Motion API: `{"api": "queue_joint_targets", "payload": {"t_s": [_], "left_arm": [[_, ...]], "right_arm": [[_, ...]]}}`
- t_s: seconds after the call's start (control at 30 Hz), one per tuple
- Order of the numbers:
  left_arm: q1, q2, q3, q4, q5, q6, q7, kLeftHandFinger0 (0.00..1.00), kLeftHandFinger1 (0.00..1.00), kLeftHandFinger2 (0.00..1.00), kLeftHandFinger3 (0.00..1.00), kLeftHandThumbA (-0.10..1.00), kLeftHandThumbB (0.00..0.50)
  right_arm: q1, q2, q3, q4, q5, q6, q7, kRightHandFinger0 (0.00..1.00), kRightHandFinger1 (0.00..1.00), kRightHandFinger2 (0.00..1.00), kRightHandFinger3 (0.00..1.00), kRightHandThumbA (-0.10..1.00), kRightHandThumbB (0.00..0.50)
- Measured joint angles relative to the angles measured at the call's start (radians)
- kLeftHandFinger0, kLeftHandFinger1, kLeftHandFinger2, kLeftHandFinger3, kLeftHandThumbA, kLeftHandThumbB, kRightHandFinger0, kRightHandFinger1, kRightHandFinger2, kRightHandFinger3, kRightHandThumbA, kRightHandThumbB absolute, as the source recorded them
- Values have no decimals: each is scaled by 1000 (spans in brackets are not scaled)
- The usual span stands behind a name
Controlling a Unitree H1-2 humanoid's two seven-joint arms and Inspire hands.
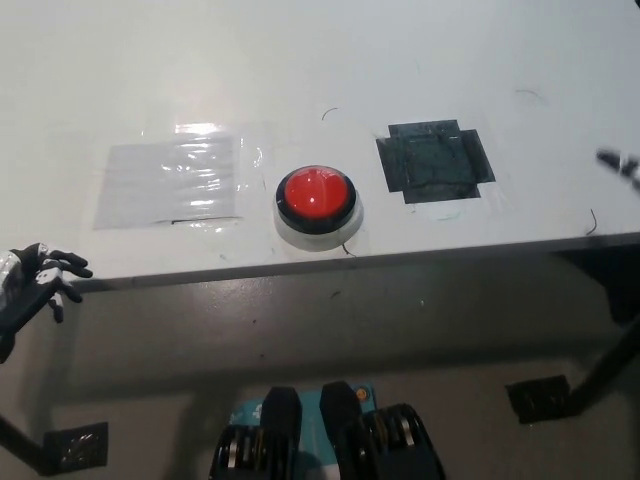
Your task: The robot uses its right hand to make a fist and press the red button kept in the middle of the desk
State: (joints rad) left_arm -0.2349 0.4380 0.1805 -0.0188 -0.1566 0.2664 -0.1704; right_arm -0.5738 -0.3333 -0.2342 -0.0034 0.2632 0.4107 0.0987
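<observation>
A round red button [315,193] with a black ring and a white base sits near the front middle of the white desk [300,70]. Only a small blurred black part of my right hand [621,166] shows at the right edge, over the desk and far to the right of the button. I cannot make out its shape. My left hand [35,283] rests at the lower left, just off the desk's front edge, holding nothing with its fingers apart.
A patch of clear tape [170,182] lies left of the button and a patch of black tape [433,163] lies to its right. The desk's front edge [330,262] runs just below the button. Desk leg feet [540,398] stand on the floor.
</observation>
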Motion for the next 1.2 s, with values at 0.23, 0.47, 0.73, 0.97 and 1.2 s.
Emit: {"api": "queue_joint_targets", "payload": {"t_s": [0.23,0.47,0.73,0.97,1.2], "left_arm": [[0,0,-4,1,1,7,-7,187,326,441,569,470,0],[-9,0,-8,9,2,9,-11,166,301,428,558,490,0],[-16,0,-20,20,6,8,-19,184,315,469,595,515,0],[-30,0,-33,30,13,7,-21,192,312,451,590,516,0],[-48,0,-49,34,16,4,-22,169,295,438,581,517,0]], "right_arm": [[-255,15,48,110,-5,-5,2,306,89,45,106,1000,399],[-466,92,108,301,-36,-62,-6,0,34,254,140,1000,375],[-581,248,121,379,-60,-82,-46,0,0,250,315,1000,332],[-622,346,123,431,-58,-89,-54,0,0,290,377,1000,386],[-591,440,171,496,-68,-139,-51,0,0,320,382,1000,358]]}}
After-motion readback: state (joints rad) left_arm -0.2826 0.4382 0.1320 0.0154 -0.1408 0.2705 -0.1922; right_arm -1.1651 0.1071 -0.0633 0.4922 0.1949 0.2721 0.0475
